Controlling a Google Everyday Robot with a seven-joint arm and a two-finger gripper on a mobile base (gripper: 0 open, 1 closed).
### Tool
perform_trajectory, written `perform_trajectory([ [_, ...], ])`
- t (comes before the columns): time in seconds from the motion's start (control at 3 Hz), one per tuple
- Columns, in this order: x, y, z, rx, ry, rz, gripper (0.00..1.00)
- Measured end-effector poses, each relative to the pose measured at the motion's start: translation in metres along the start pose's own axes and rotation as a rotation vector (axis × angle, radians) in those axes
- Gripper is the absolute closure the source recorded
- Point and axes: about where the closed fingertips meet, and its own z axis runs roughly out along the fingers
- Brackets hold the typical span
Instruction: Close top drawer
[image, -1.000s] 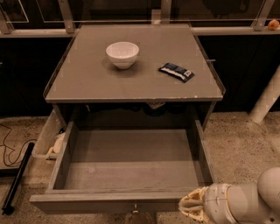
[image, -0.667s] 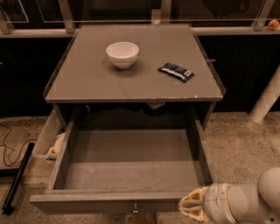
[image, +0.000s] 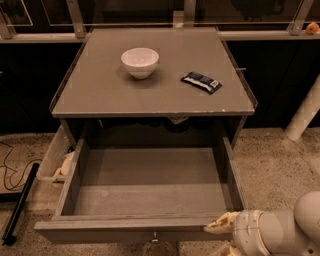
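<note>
The top drawer (image: 150, 190) is a wide grey wooden drawer, pulled far out of the grey cabinet (image: 150, 95) toward me. Its inside is bare. Its flat front (image: 125, 232) runs along the bottom of the view with a small metal knob (image: 155, 238) at the middle. My gripper (image: 220, 232) is at the bottom right, at the right end of the drawer front, on a white arm (image: 280, 230). Only its pale tip shows against the front's right corner.
A white bowl (image: 140, 62) and a dark snack packet (image: 201, 82) lie on the cabinet top. A pale side bin (image: 54, 155) hangs at the cabinet's left. A black cable and pole (image: 17, 207) lie on the floor at left. A white post (image: 305, 110) stands at right.
</note>
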Motion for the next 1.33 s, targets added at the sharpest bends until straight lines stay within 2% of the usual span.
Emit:
perform_trajectory([
  [0.33, 0.002, -0.003, 0.002, 0.011, 0.006, 0.002, 0.00],
  [0.67, 0.007, -0.024, 0.008, 0.048, 0.030, -0.001, 0.19],
  [1.0, 0.009, -0.051, 0.015, 0.075, 0.041, -0.022, 0.42],
  [1.33, 0.014, -0.092, 0.021, 0.094, 0.068, -0.047, 0.66],
])
